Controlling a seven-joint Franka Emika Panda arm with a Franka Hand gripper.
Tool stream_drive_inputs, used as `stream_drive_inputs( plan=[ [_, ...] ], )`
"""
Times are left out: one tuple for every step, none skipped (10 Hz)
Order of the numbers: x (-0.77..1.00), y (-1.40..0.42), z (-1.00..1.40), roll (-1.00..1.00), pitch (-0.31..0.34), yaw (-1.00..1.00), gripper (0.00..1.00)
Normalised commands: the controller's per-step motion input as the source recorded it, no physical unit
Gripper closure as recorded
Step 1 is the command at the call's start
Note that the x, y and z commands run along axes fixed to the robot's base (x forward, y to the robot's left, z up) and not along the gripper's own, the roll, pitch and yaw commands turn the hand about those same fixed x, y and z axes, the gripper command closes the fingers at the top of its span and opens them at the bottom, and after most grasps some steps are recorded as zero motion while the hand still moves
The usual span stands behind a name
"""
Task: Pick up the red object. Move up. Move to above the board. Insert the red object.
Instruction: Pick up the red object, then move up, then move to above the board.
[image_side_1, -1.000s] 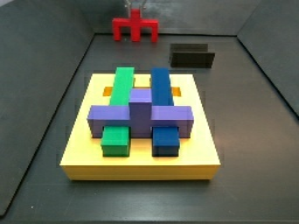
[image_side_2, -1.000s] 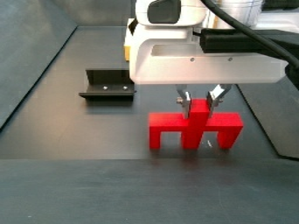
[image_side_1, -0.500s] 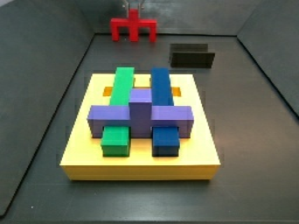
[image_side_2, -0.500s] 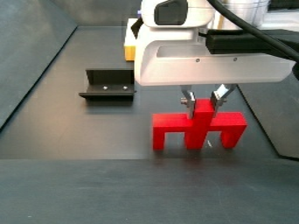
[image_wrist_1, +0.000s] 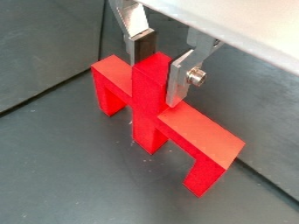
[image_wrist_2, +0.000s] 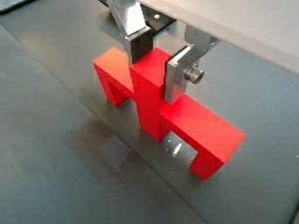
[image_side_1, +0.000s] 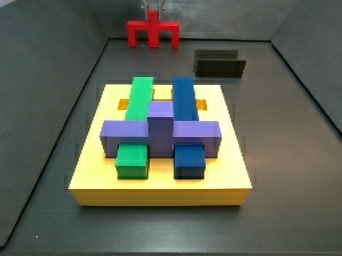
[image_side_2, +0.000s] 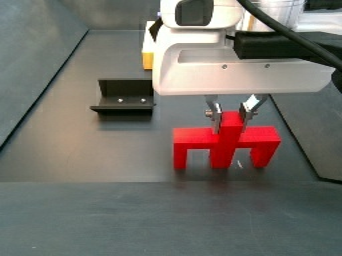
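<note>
Fingers (image_wrist_1: 179, 74) of the gripper (image_wrist_1: 162, 63) clamp the central stem of the red object (image_wrist_1: 158, 114), one silver plate pressed against each side of it; both wrist views show this, with the gripper (image_wrist_2: 160, 59) meeting the stem near its upper end and the red object (image_wrist_2: 163, 109) spreading out below. In a side view the gripper (image_side_2: 230, 108) hangs under the arm's large white housing, and the red object (image_side_2: 223, 147) sits with its three legs pointing down toward the dark floor; whether the legs touch the floor cannot be told. In a side view the red object (image_side_1: 154, 30) appears at the far end of the workspace, well apart from the board (image_side_1: 163, 180). The board lies flat in the foreground and carries a green block (image_side_1: 138, 94), a blue block (image_side_1: 183, 94) and a purple cross-shaped block (image_side_1: 160, 127). The fixture (image_side_1: 221, 64) stands between the board and the far wall, near the red object, and shows again in a side view (image_side_2: 120, 98) beside the gripper.
</note>
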Motion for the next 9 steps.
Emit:
stream_drive_inputs(
  plan=[
    [0.00, 0.00, 0.00, 0.00, 0.000, 0.00, 1.00],
    [0.00, 0.00, 0.00, 0.00, 0.000, 0.00, 1.00],
    [0.00, 0.00, 0.83, 0.00, 0.000, 0.00, 1.00],
    [0.04, 0.06, 0.69, 0.03, 0.055, -0.08, 1.00],
    [0.03, 0.05, 0.45, 0.05, 0.089, -0.06, 1.00],
    [0.00, 0.00, 1.40, 0.00, 0.000, 0.00, 1.00],
    [-0.01, 0.00, 1.40, -0.03, 0.004, 0.01, 1.00],
    [-0.06, -0.01, 1.40, 0.00, 0.017, 0.01, 1.00],
    [-0.01, -0.01, 1.40, 0.02, 0.000, 0.01, 1.00]
  ],
)
